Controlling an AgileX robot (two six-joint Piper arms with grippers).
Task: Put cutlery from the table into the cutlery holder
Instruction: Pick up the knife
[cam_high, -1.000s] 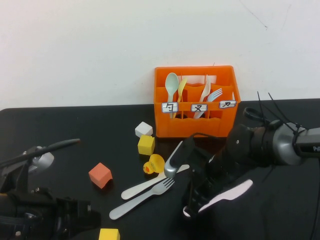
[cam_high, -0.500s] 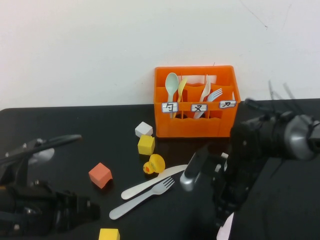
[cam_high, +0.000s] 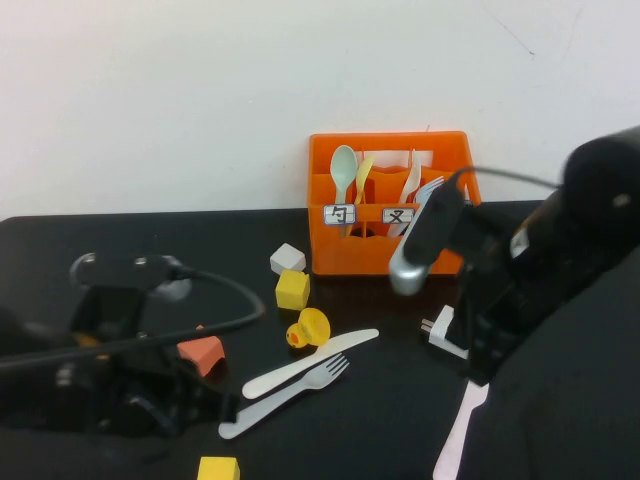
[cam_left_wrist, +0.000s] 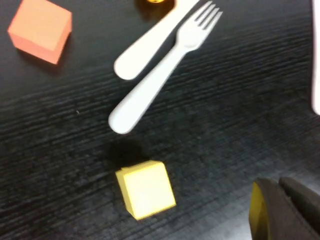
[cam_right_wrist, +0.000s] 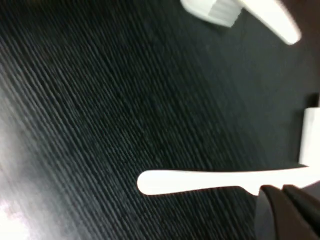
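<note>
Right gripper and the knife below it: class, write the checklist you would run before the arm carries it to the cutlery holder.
1. Grip: the white knife lies on the table below the right gripper. Not ok.
2. Target slot: the right arm hides the right end of the cutlery holder. Cannot tell.
3. Left gripper: raised at the front left, away from the path. Ok.
4. Loose items: the fork and second knife lie apart from the one below the right gripper. Ok.
</note>
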